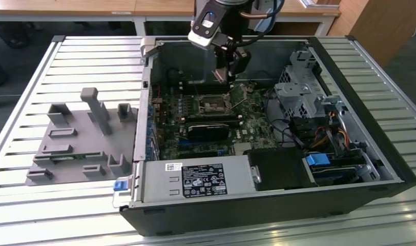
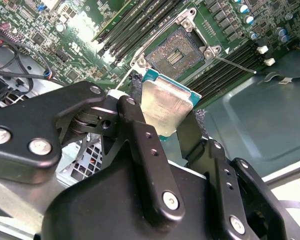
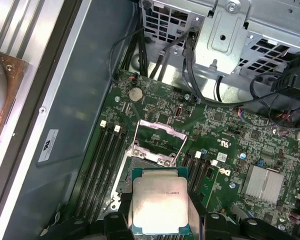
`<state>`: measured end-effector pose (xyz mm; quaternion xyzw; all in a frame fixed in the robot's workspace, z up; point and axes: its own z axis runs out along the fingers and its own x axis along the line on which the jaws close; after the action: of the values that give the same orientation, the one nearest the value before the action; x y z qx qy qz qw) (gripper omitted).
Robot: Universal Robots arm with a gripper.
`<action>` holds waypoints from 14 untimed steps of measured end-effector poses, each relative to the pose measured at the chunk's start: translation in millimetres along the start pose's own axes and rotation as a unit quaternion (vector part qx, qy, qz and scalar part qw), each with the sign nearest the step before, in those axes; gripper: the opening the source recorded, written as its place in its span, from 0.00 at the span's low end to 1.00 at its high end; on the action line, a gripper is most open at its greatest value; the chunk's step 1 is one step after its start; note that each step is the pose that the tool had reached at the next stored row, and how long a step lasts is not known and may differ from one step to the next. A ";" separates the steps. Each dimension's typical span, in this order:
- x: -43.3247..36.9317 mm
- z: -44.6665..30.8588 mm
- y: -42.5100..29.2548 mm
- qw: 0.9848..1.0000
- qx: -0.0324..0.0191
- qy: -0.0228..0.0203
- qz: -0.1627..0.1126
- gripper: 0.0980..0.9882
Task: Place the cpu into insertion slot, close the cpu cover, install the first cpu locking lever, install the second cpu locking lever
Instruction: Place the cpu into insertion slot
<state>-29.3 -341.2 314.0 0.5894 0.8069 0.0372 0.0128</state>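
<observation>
gripper clamped on the cpu, fingers pinching two opposite edges | cpu in the air, silver top showing in both wrist views, clear of the motherboard, near the insertion slot (dark centre bare) | cpu cover stands open | all inside the open computer case

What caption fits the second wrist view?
The gripper holds the cpu near the open insertion slot on the green motherboard.
</observation>
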 end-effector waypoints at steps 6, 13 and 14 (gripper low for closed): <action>0.0 1.2 -0.1 1.000 0.000 0.000 0.001 0.48; -0.1 2.6 -0.2 1.000 0.000 0.000 0.003 0.48; -0.1 2.8 -0.2 1.000 0.000 0.000 0.003 0.48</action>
<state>-29.3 -341.2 311.1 0.5916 0.8053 0.0369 0.0124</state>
